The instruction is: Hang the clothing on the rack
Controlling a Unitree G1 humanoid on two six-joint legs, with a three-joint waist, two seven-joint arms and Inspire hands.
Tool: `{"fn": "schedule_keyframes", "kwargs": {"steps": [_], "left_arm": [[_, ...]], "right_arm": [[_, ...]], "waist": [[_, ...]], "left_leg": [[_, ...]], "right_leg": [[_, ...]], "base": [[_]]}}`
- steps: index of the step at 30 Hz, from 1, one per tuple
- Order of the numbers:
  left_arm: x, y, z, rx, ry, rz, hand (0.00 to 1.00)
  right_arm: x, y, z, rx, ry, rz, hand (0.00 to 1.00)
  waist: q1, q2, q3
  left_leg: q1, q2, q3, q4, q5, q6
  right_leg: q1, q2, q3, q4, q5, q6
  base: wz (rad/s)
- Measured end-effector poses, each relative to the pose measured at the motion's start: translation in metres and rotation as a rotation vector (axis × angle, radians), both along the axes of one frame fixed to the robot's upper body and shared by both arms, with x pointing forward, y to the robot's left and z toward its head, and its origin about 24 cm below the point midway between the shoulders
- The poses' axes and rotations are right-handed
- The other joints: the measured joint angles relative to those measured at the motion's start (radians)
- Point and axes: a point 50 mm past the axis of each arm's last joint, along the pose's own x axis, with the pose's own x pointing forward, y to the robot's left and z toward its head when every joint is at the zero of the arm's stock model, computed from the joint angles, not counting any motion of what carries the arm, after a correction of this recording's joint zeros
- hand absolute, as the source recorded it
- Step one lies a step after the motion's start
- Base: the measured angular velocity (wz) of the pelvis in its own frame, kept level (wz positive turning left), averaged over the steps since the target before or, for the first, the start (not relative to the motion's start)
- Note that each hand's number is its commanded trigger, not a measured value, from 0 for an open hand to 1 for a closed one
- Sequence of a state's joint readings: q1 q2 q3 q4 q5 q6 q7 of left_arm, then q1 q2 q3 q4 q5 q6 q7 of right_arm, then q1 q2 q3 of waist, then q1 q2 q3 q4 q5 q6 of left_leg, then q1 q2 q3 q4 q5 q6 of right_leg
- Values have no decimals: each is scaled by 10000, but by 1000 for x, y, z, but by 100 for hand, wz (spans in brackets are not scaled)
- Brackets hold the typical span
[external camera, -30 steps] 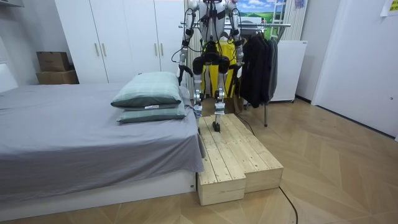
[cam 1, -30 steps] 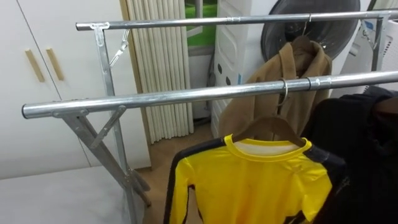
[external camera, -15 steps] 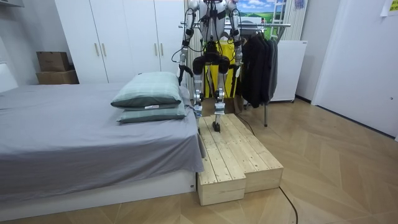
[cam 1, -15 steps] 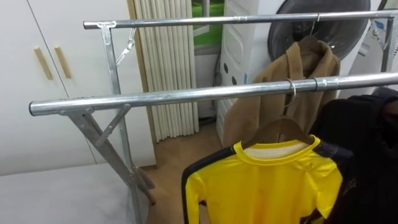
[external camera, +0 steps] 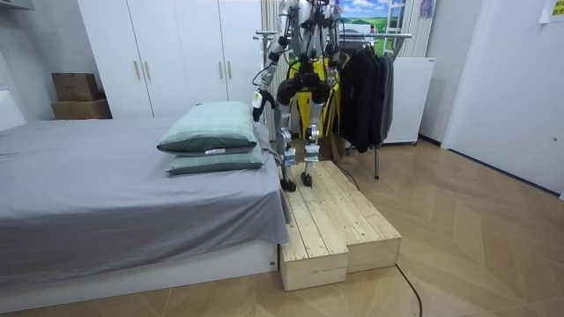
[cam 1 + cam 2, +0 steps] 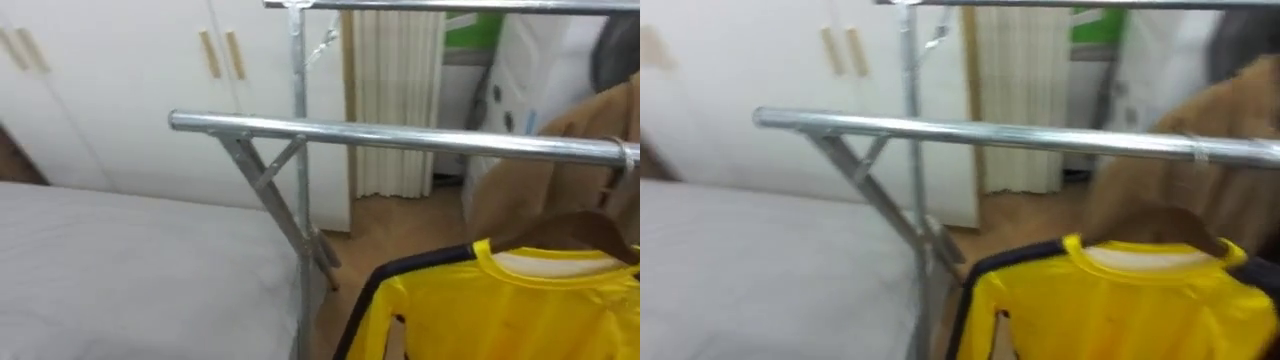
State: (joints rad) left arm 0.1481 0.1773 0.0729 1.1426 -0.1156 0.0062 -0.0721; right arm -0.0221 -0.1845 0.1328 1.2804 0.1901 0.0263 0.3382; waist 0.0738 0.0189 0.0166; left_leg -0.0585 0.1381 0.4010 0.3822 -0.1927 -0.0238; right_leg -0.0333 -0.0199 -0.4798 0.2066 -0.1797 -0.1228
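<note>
A yellow long-sleeved shirt [image 6: 500, 310] with dark trim hangs on a wooden hanger [image 6: 570, 230] from the front rail [image 6: 400, 135] of a metal clothes rack. Behind it a brown coat [image 6: 590, 120] hangs on the rear rail. In the room view I stand on a wooden platform [image 5: 330, 220] between the bed and the rack, turned partly toward the bed. My left hand [image 5: 257, 100] hangs out to the room view's left, too small to read. My right hand [image 5: 332, 84] is low beside the yellow shirt [image 5: 302, 110].
The grey bed [image 6: 120, 270] lies at my left, with stacked pillows [image 5: 211, 136] near the platform. White wardrobe doors [image 6: 130, 90] stand behind the rack. Dark clothes [image 5: 363, 97] fill the rack's other end. A slanted rack brace [image 6: 280, 200] runs down to the floor.
The eye view has swung left, so bed and wardrobe fill more of it. In the room view I have turned toward the bed, one foot stepping out, my left arm still out to the side.
</note>
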Motion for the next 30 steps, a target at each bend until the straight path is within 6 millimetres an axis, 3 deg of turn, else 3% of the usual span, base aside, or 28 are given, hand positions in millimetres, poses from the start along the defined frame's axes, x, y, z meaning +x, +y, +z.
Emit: {"fn": "schedule_keyframes", "kwargs": {"steps": [1,3,4,6,7,10,12,13,14,15,16,17,18,19,20,22,23,24,25,30], "left_arm": [[-1,1,0,23,26,9,0],[-4,3,0,89,141,36,0],[-6,4,0,113,188,19,0],[-8,4,0,224,428,-303,0],[-8,4,0,265,455,-374,0],[-9,1,-1,429,532,-453,0],[-7,2,-1,616,518,-546,0],[-7,3,0,643,512,-554,0],[-8,1,-1,669,544,-567,0],[-10,-2,-2,620,620,-533,0],[-11,-3,-3,615,657,-553,0],[-12,0,-2,751,716,-720,0],[-13,3,-1,820,722,-686,0],[-13,3,-1,821,690,-625,0],[-12,-3,-2,659,606,-505,0],[-12,-9,-4,476,553,-424,0],[-14,-10,-4,460,584,-412,0],[-16,-10,-4,477,621,-326,0],[-17,-10,-4,479,635,-286,0],[-40,-5,-5,586,1335,51,0]], "right_arm": [[-1,0,0,5,65,-19,0],[-4,0,-1,-207,302,-172,0],[-4,-1,-1,-276,333,-220,0],[-1,-5,0,-419,232,-359,0],[0,-5,0,-444,202,-366,0],[3,-5,1,-535,61,-367,0],[6,-6,1,-658,-110,-499,0],[5,-6,1,-688,-91,-543,0],[4,-7,1,-782,-39,-610,0],[1,-7,0,-921,25,-702,0],[-1,-7,0,-957,73,-738,0],[-11,-7,-2,-984,286,-958,0],[-21,-7,-4,-979,498,-1339,0],[-21,-6,-4,-970,501,-1533,0],[-19,-7,-4,-1084,423,-1719,0],[-19,-7,-4,-1182,438,-1826,0],[-23,-5,-5,-1140,552,-1931,0],[-25,-4,-6,-1093,687,-1987,0],[-25,-5,-6,-1084,718,-2049,0],[-27,-4,-6,-1235,922,-2151,0]], "waist": [[47,-2,-1],[106,-12,2],[110,-12,2],[96,-14,0],[97,-23,-5],[110,-94,-26],[86,-135,-97],[95,-139,-122],[161,-121,-176],[125,34,-276],[39,55,-278],[-270,-4,-217],[-419,-91,-275],[-449,-123,-290],[-387,-46,-311],[-541,104,-294],[-602,169,-278],[-709,137,-268],[-711,122,-270],[-648,42,-257]], "left_leg": [[43,72,216,238,-106,50],[415,331,765,1019,-510,94],[578,360,876,1061,-573,100],[1027,389,1145,897,-839,-62],[1103,373,1235,761,-885,-64],[1386,13,1255,-587,-942,-115],[1282,-107,1259,-983,-946,-109],[1232,-119,1224,-1096,-946,-120],[1228,-112,1084,-1283,-952,-144],[1222,-100,840,-1417,-863,-65],[1222,-99,667,-1435,-779,-27],[1229,-148,298,-1424,-619,-14],[1212,-213,47,-1395,-541,-11],[1203,-280,-55,-1397,-528,-9],[1138,-349,-303,-1394,-469,13],[1008,-489,-988,-1477,-336,132],[963,-561,-1351,-1478,-277,185],[955,-670,-1677,-1503,-186,261],[955,-712,-1756,-1507,-164,289],[820,-1070,-2728,-1478,-50,428]], "right_leg": [[72,-28,-288,2,-61,2],[372,-144,-1459,16,-285,76],[406,-167,-1727,46,-321,115],[364,-223,-2674,209,-485,133],[334,-223,-2867,217,-498,138],[132,-372,-3765,412,-513,170],[-4,-703,-4321,845,-623,373],[-27,-776,-4360,933,-614,462],[-70,-875,-4313,1125,-475,693],[-112,-943,-3881,1298,-260,862],[-109,-1031,-3490,1453,-256,857],[-123,-1188,-2320,1627,-353,915],[-94,-1194,-1239,1590,-402,1143],[-45,-1166,-1121,1527,-408,1243],[201,-1154,-1394,1261,-371,1492],[583,-1107,-1864,831,-138,1599],[752,-1033,-1678,704,-18,1633],[887,-900,-1140,634,-8,1655],[923,-873,-907,615,-15,1723],[1369,-724,-743,173,-3,1900]], "base": [[149],[154],[155],[144],[124],[83],[64],[45],[37],[50],[104],[147],[142],[101],[76],[87],[99],[88],[70],[53]]}}
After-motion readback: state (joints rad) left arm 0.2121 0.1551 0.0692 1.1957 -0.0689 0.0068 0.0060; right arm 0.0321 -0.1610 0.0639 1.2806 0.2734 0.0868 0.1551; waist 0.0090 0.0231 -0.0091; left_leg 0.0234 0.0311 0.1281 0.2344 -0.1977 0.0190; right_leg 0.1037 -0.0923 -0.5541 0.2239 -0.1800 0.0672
